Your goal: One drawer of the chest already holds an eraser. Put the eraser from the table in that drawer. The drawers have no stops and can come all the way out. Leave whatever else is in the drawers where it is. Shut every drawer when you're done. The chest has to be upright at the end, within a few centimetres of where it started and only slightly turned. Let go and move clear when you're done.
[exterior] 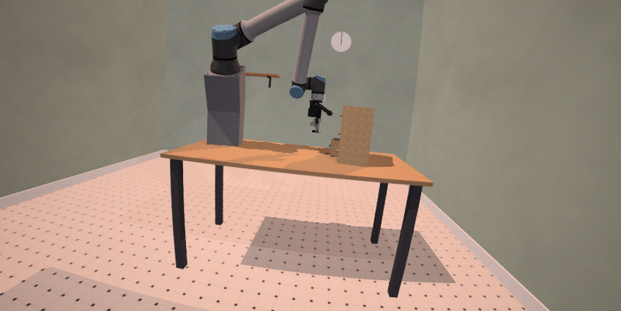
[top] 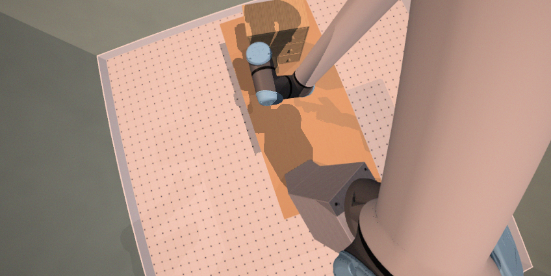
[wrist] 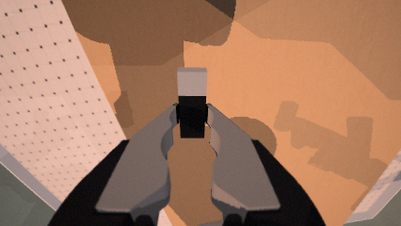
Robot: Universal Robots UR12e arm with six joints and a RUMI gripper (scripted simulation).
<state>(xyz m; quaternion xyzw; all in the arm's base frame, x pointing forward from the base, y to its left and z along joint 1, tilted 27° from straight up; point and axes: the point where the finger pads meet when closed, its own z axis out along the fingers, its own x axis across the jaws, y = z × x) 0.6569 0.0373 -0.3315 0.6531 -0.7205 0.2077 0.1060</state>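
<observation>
Above the table [exterior: 244, 157], beside the front of the chest [exterior: 356, 133]: one gripper [wrist: 192, 123], pointing straight down, jaws clamped on the eraser [wrist: 192, 101].

Eraser: a small block, black at the gripped end and pale grey at the free end. It is pinched between the two grey fingers and juts past their tips, held clear of the table surface. In the exterior view it is too small to make out at the gripper [exterior: 315, 126].

Chest: light wood, upright, standing on the table toward the end farthest from the arm's pedestal [exterior: 222, 107]. Its drawer fronts, with small knobs, face the pedestal. The lowest drawer [exterior: 335, 146] stands pulled out a little from the chest's foot; the contents of the drawers cannot be seen from any view.

Arm: forearm [exterior: 304, 46] hanging steeply down from a raised elbow, wrist [top: 262, 74] over the table just in front of the chest, partly covering its drawer fronts in the top view.

Pedestal: grey block at the table end opposite the chest.
</observation>
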